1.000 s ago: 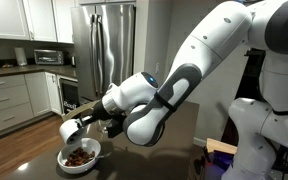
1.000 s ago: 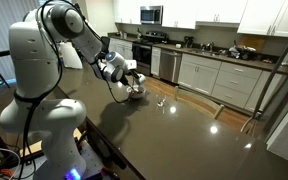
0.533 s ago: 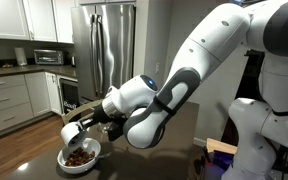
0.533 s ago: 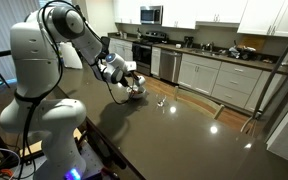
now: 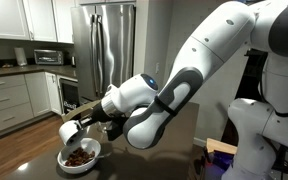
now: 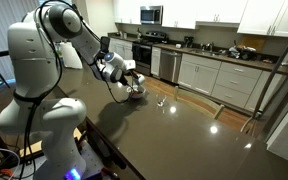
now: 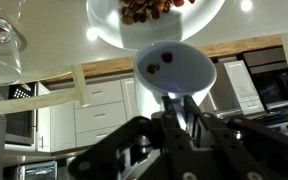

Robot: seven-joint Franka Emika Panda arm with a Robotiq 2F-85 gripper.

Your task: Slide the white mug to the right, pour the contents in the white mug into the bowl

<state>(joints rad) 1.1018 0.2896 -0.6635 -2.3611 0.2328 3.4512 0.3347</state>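
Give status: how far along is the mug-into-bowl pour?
Done: the white mug is lifted and tipped over the bowl, which holds brown pieces. In hand: the pincer is shut on the mug; the wrist view shows two dark bits inside it. Left: empty those out. Whether the slide happened cannot be told.

No change is made out between the earlier pictures and now in any view: the white mug (image 5: pixel 71 130) is found at the same tilt over the bowl (image 5: pixel 94 151), clamped by the jaws as before.
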